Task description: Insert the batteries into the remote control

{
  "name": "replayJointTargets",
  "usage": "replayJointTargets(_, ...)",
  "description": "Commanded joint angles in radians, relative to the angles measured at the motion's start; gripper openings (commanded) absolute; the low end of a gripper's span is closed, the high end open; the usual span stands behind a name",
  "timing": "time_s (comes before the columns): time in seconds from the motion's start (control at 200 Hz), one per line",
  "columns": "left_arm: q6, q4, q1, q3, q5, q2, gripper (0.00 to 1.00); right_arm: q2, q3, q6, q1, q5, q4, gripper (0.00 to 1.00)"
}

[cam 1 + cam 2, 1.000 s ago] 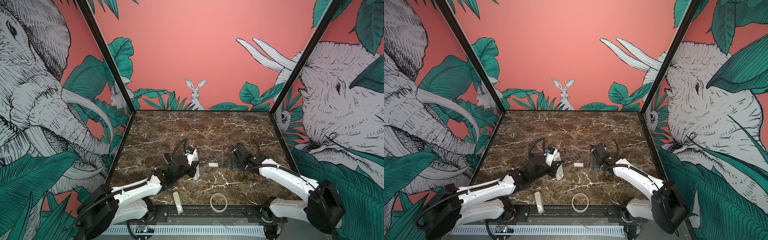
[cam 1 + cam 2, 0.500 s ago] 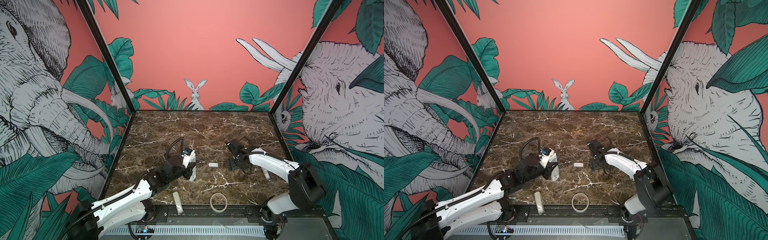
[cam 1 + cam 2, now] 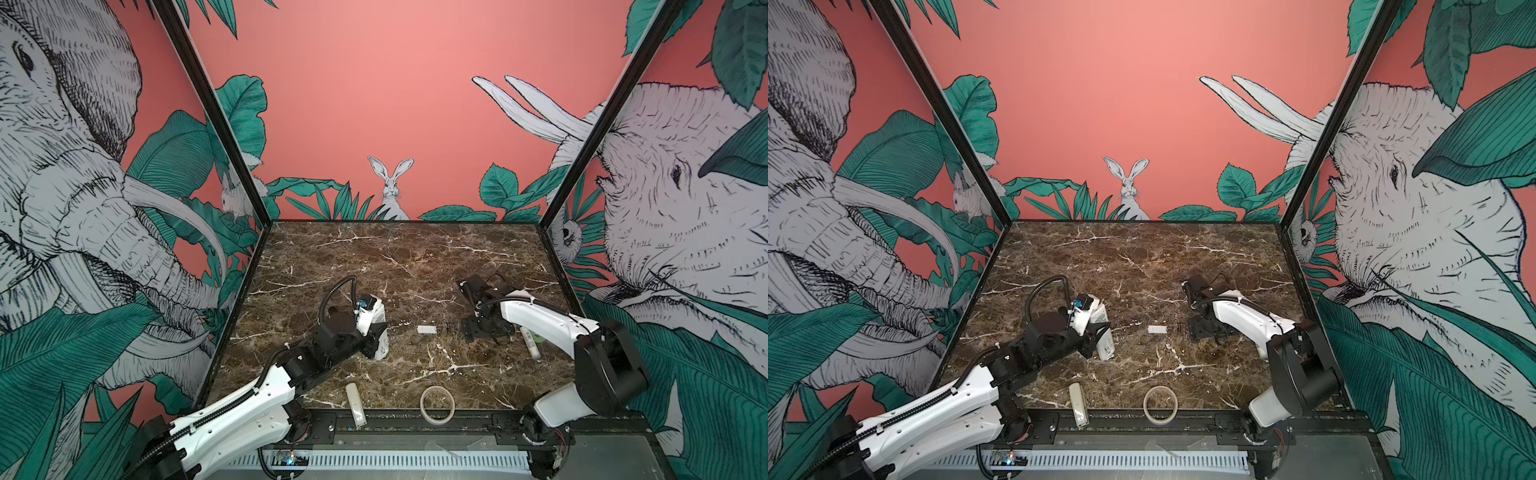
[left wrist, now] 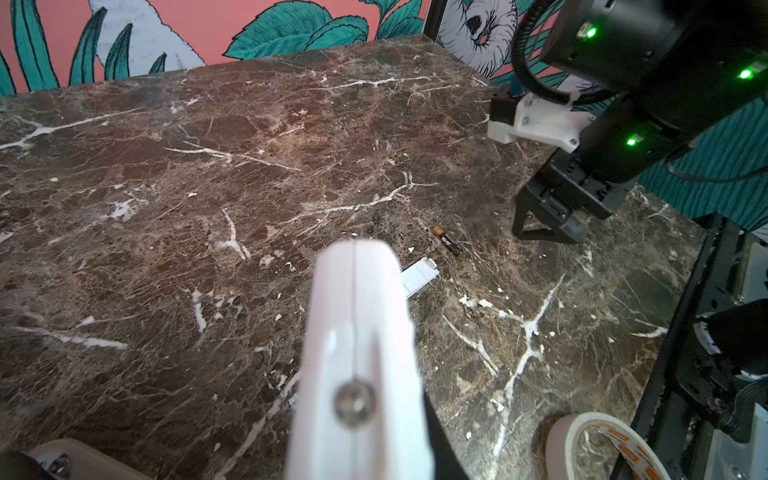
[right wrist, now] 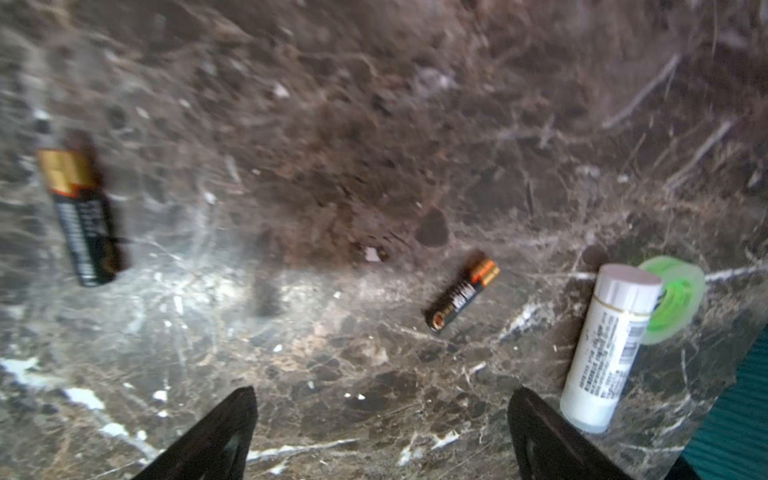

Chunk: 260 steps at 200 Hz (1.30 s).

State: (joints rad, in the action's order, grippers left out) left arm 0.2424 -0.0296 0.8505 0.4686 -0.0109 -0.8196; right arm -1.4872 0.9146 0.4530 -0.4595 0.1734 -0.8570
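The white remote control hangs tilted in the air above the marble, with my left gripper shut on it; its white body fills the left wrist view. A small white battery cover lies just right of it. One black-and-gold battery lies ahead of my right gripper, which hangs open above the table with nothing between its fingers. Another battery lies further off toward the cover.
A white labelled stick and a green tape roll lie beside the right gripper. A masking tape roll and a small cream remote sit at the front edge. Walls enclose the table.
Both arms have changed posture: the right elbow swung inward and the left arm stretched out. Both grippers stay almost where they were, the remote still held.
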Motion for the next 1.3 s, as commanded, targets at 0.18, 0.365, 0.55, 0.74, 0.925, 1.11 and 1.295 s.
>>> replayJointTargets(0.18,0.006,0.035,-0.027,-0.003,0.031,-0.006,0.0,0.052,-0.098,0.031,0.145,-0.125,0.115,0.86)
replayJointTargets(0.365,0.007,0.03,-0.033,0.005,0.021,-0.014,0.0,-0.03,-0.076,-0.034,0.196,-0.167,0.161,0.7)
replayJointTargets(0.55,0.005,0.018,-0.036,0.007,0.006,-0.019,0.0,-0.09,-0.063,-0.102,0.234,-0.179,0.182,0.58)
replayJointTargets(0.74,0.006,0.01,-0.037,0.019,0.0,-0.028,0.0,-0.17,-0.015,-0.189,0.245,-0.206,0.161,0.42)
replayJointTargets(0.925,0.002,0.0,-0.037,0.03,-0.009,-0.029,0.0,-0.207,0.026,-0.255,0.242,-0.24,0.143,0.3)
replayJointTargets(1.11,0.0,-0.013,-0.036,0.043,-0.014,-0.035,0.0,-0.264,0.103,-0.318,0.227,-0.252,0.121,0.22)
replayJointTargets(1.295,-0.005,-0.045,-0.037,0.061,-0.03,-0.029,0.0,-0.368,0.246,-0.416,0.178,-0.238,0.069,0.15)
